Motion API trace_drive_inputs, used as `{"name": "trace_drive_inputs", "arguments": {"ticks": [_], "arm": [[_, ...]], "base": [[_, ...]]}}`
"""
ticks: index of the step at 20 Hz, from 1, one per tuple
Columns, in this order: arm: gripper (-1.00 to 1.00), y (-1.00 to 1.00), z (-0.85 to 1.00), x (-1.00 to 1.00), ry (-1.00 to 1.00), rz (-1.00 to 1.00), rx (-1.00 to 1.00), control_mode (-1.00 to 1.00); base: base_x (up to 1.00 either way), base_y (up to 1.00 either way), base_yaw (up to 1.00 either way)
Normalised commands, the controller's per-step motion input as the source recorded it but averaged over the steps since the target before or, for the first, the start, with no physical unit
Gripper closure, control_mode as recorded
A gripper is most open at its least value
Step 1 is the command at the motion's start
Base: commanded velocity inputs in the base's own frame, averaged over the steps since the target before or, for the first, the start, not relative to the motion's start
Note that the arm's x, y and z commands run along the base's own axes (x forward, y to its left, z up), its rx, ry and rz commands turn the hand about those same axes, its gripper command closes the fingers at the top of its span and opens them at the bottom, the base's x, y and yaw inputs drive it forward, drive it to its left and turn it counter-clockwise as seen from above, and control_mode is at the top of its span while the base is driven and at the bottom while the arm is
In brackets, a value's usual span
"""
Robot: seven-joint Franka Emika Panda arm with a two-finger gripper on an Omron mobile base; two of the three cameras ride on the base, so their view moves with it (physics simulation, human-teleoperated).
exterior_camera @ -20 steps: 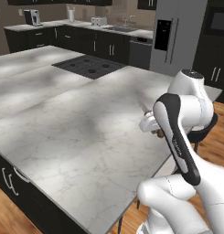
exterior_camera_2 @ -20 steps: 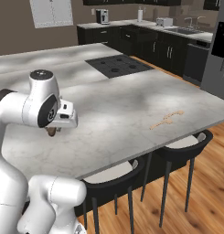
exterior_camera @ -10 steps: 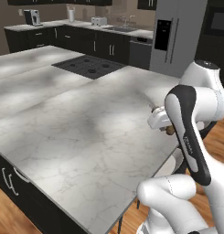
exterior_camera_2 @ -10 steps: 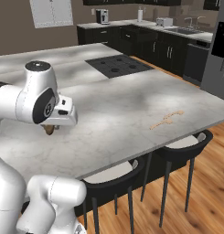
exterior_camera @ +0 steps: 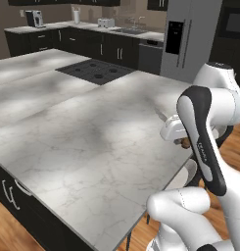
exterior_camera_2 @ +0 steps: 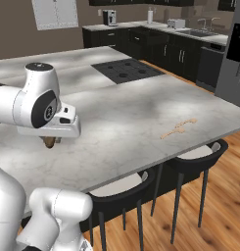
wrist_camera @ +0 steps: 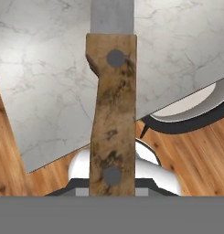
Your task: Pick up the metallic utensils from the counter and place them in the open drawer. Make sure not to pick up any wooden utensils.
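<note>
1. Left base view gives you the large grey-white marbled stone counter [exterior_camera: 82, 132], an island top that takes up most of the scene, with wooden floor around its near edges.
2. You can see the tall silver refrigerator [exterior_camera: 190, 39] standing beyond the island's far corner, next to a run of dark cabinets along the back wall.
3. Set into the far part of the island top is the flat black cooktop [exterior_camera: 94, 71], well apart from the arm.
4. Under the island's overhang in the right base view you have two black bar stools with pale seats [exterior_camera_2: 190, 157], tucked against the near edge.
5. Your gripper [exterior_camera_2: 52, 141] hangs over the island's near edge, below the white wrist; its fingers are narrowed onto a table knife with a silver blade and a brown riveted handle [wrist_camera: 112, 114].
6. In the hand view that knife runs straight up the middle, handle low and blade pointing away over the marble, clear of the top.
7. On the marble near the stool-side edge lie two small pale wooden utensils [exterior_camera_2: 178, 128], flat and well apart from your gripper.
</note>
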Motion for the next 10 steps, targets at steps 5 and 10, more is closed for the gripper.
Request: {"name": "trace_drive_inputs", "arguments": {"ticks": [5,10], "arm": [[1.00,0.00,0.00,0.00,0.00,0.00,0.00,-1.00],[1.00,0.00,0.00,0.00,0.00,0.00,0.00,-1.00]], "base": [[0.00,0.00,0.00],[0.00,0.00,0.00]]}}
